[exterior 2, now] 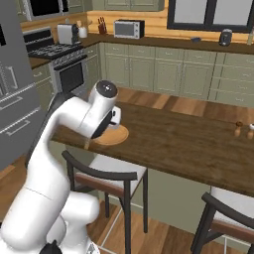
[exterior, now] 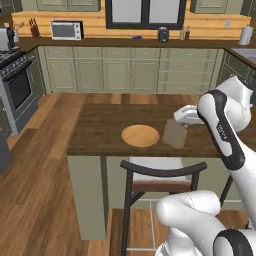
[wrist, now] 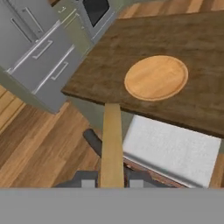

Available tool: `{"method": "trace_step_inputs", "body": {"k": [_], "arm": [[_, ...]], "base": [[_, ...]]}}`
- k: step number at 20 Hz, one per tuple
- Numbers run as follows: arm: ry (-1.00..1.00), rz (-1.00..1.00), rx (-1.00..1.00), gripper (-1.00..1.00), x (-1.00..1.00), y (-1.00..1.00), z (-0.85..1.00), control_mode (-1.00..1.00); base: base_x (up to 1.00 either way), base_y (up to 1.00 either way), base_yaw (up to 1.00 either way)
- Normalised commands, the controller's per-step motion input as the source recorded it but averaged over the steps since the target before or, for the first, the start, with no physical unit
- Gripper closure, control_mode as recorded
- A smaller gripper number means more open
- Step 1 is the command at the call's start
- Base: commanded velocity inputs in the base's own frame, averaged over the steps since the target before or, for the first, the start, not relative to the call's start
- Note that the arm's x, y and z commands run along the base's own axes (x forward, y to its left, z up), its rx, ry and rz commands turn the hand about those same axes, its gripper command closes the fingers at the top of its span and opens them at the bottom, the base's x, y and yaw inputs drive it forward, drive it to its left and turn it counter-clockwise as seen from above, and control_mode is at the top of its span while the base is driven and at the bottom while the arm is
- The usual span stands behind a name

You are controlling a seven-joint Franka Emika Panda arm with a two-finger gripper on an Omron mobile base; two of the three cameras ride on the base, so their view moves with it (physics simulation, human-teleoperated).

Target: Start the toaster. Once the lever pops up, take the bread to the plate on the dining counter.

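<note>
While the gripper (wrist: 112, 183) clamps the bread (wrist: 111, 144) edge-on, the plate (wrist: 156, 77) lies beyond it.

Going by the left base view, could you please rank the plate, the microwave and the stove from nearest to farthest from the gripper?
From the gripper, shut on the bread:
1. Plate, just beside it on the dining counter.
2. Stove, along the left wall.
3. Microwave, on the far back worktop.

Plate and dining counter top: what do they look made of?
Plate: looks like light tan wood, matte, faint grain lines and a slim raised rim. Dining counter top: dark brown wood slab, streaky grain, low sheen; its side panels look painted sage green. All rendered, so the material is a guess from texture.
</note>
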Motion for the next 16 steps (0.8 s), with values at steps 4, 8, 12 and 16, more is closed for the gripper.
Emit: {"method": "trace_step_inputs", "body": {"k": [4, 8, 12, 16], "arm": [[0.08, 0.25, 0.05, 1.00, 1.00, 0.00, -0.33, -1.00], [0.11, 0.13, 0.03, 1.00, 1.00, 0.00, -0.19, -1.00], [0.13, 0.01, 0.03, 1.00, 1.00, 0.00, -0.31, -1.00], [0.09, -0.03, 0.11, 1.00, 0.97, 0.03, -0.43, -1.00]], "base": [[0.00, 0.00, 0.00], [0.00, 0.00, 0.00], [0.00, 0.00, 0.00], [0.00, 0.00, 0.00]]}}
